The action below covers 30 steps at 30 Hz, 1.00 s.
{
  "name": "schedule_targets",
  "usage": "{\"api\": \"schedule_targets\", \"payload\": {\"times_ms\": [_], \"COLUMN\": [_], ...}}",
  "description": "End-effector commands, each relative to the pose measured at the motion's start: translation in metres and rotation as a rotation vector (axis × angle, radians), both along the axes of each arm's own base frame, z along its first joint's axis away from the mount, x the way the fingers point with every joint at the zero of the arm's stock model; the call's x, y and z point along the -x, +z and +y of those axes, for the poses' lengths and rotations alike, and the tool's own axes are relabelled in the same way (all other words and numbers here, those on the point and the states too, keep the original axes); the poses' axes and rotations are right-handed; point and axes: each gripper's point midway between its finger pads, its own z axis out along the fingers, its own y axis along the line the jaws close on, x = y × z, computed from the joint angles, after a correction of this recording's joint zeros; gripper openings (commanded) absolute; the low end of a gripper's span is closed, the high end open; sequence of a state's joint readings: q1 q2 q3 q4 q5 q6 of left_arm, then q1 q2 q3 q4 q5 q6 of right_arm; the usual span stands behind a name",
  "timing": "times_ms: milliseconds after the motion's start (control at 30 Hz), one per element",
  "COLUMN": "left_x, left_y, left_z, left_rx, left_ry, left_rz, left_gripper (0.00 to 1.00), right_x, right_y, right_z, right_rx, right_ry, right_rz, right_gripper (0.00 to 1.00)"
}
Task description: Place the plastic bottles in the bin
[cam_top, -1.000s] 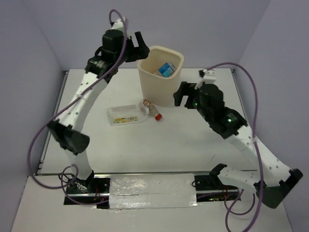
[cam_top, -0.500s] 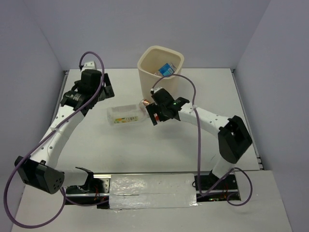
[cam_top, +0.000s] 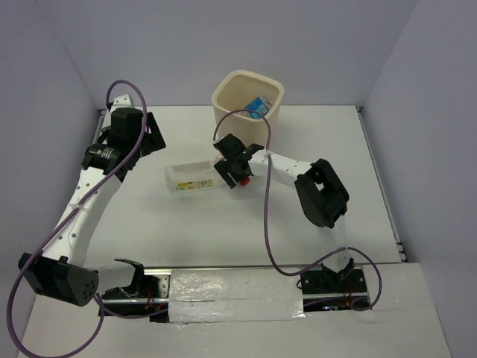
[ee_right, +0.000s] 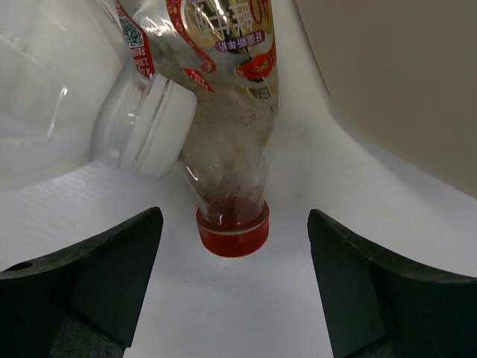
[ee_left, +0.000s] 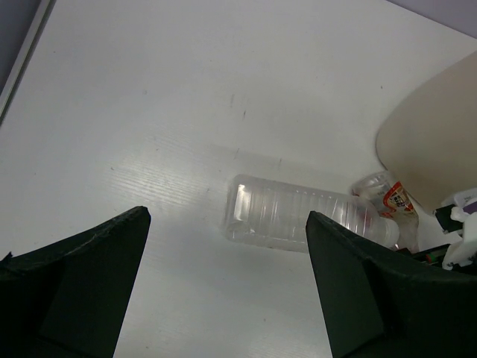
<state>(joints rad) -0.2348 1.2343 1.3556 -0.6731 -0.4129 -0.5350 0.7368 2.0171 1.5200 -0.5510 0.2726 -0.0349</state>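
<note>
The bin (cam_top: 227,119) stands at the middle of the desk's (cam_top: 298,224) far edge. You can see one blue-labelled bottle (cam_top: 258,107) inside it, lying against the right inner wall (whatever sits deeper in the bin is out of sight).

Two bottles lie on the desk just in front of the bin. The clear boxy bottle (cam_top: 192,177) lies on its side, left of the bin's foot, with its white cap toward the right. The red-capped crushed bottle (ee_right: 231,134) is next to it, and its cap points at the near edge. In your right wrist view the crushed bottle's body touches the boxy one's white cap, and the bin's cream wall fills the upper right corner.

Your right gripper (cam_top: 237,173) is low over the crushed bottle. Its fingers (ee_right: 97,276) are spread wide, one on each side of the red cap and not touching it, so it grips nothing. From overhead the gripper hides most of that bottle, and only the red cap shows.

Your left gripper (cam_top: 149,134) hangs above the desk toward the far left corner, well apart from both bottles. Its fingers are also spread and hold nothing. Its wrist camera looks down on the boxy bottle (ee_left: 298,216), with the crushed one (ee_left: 387,195) beyond it beside the bin.
</note>
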Motion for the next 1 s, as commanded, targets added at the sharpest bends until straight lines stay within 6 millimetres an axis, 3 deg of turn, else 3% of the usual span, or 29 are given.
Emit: {"api": "schedule_targets", "payload": {"times_ms": [0,133,400,600,767,800,867,967], "left_x": [-0.006,-0.004,-0.001,0.001,0.002,0.002,0.002,0.002], "left_y": [0.017,0.014,0.013,0.012,0.014,0.014,0.017,0.021], "left_z": [0.000,0.002,0.006,0.009,0.010,0.012,0.012,0.015], "left_rx": [0.034,0.035,0.029,0.023,0.023,0.023,0.023,0.017], "left_ry": [0.010,0.013,0.022,0.030,0.037,0.040,0.042,0.052], "left_rz": [-0.061,-0.055,-0.058,-0.057,-0.061,-0.062,-0.068,-0.074], "left_gripper": [0.99,0.99,0.99,0.99,0.99,0.99,0.99,0.99], "right_x": [-0.020,-0.021,-0.009,-0.003,-0.001,0.000,0.006,0.019], "right_y": [0.008,-0.003,-0.022,-0.012,0.023,0.045,0.068,0.137], "right_z": [0.007,0.016,0.015,0.005,-0.002,-0.002,-0.004,-0.013], "right_rx": [0.000,-0.024,-0.034,-0.061,-0.086,-0.112,-0.120,-0.191], "right_ry": [0.023,0.044,0.031,-0.021,-0.037,-0.037,-0.039,-0.046], "right_rz": [-0.044,-0.011,0.045,0.002,-0.092,-0.132,-0.178,-0.293], "right_gripper": [0.85,0.74,0.70,0.47,0.44,0.44,0.43,0.43]}}
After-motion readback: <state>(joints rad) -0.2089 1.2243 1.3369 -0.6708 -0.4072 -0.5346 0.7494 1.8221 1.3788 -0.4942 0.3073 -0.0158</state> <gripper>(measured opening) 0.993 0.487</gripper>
